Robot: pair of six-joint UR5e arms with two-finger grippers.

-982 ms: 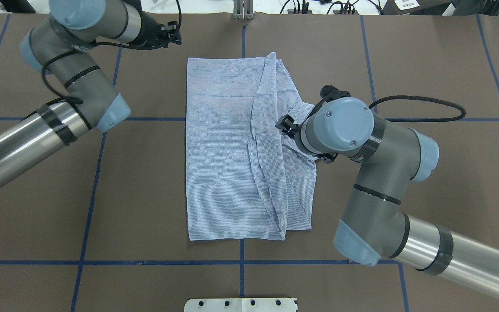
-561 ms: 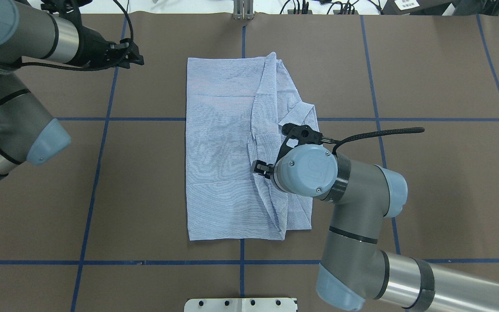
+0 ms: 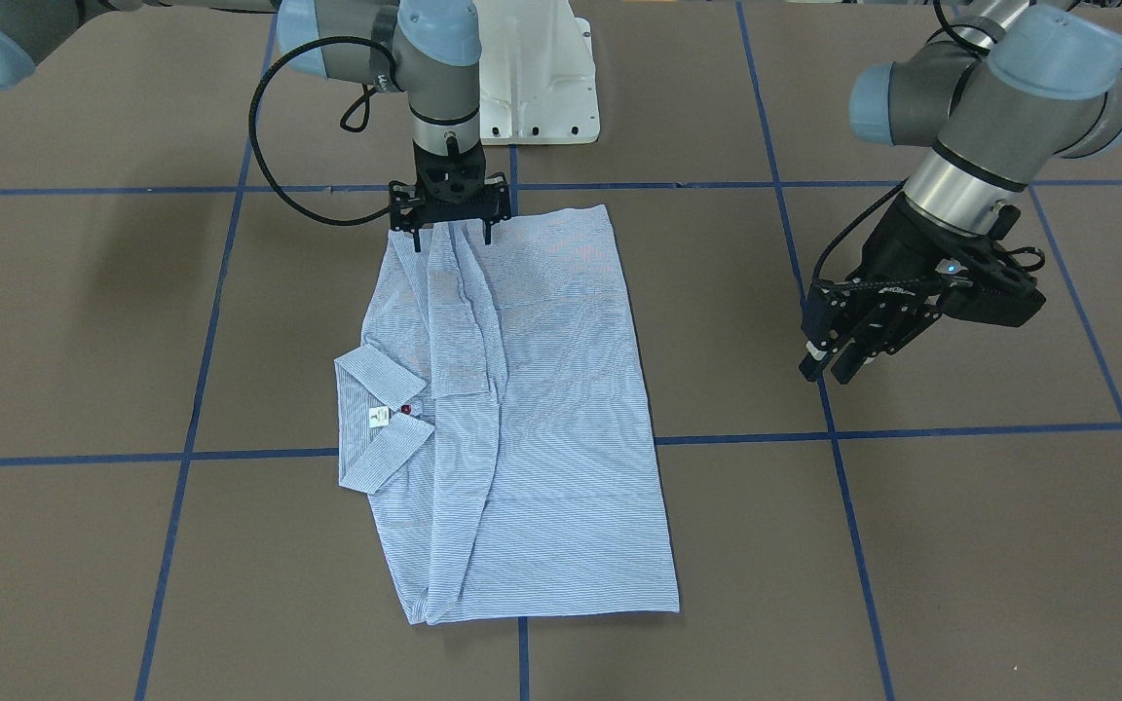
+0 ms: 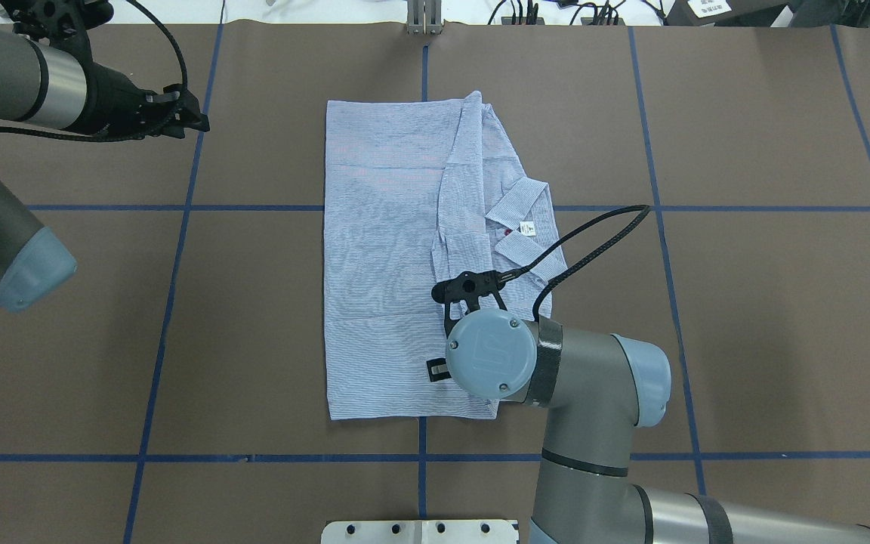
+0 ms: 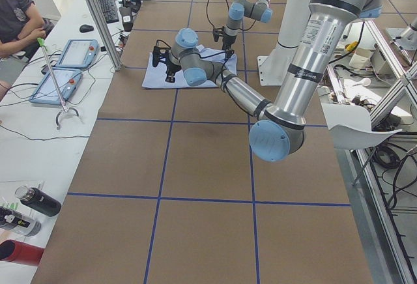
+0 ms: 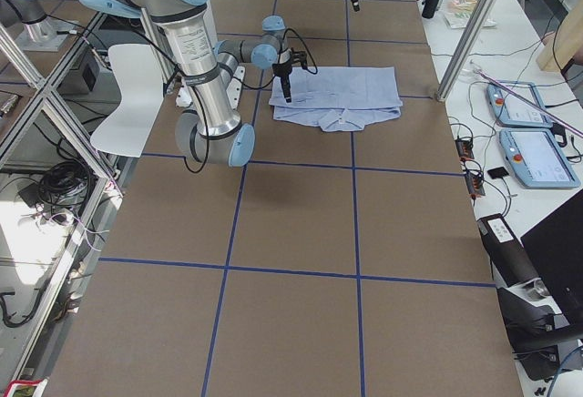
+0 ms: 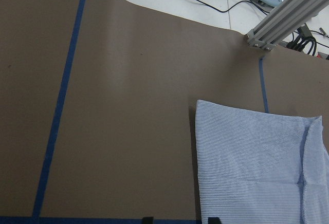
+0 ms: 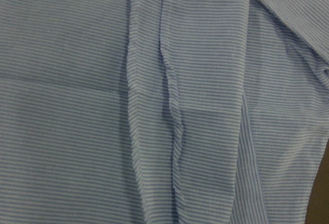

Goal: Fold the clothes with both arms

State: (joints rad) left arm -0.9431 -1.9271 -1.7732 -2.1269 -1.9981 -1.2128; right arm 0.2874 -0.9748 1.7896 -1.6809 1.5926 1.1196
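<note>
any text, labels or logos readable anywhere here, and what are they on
Nothing is clear enough to quote.
White neck tag on the shirt: small dark print, too small to read.
Blue joint cap of the right arm: embossed logo, letters unclear.
Silver tube of the left arm: dark lettering, too small.
White label beyond the table's far edge: blurred.

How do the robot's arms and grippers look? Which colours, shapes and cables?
The left arm and right arm are grey-silver tubes with round light blue joint caps. The left gripper and right gripper are black, two-fingered. Black cables run to the wrists.
</note>
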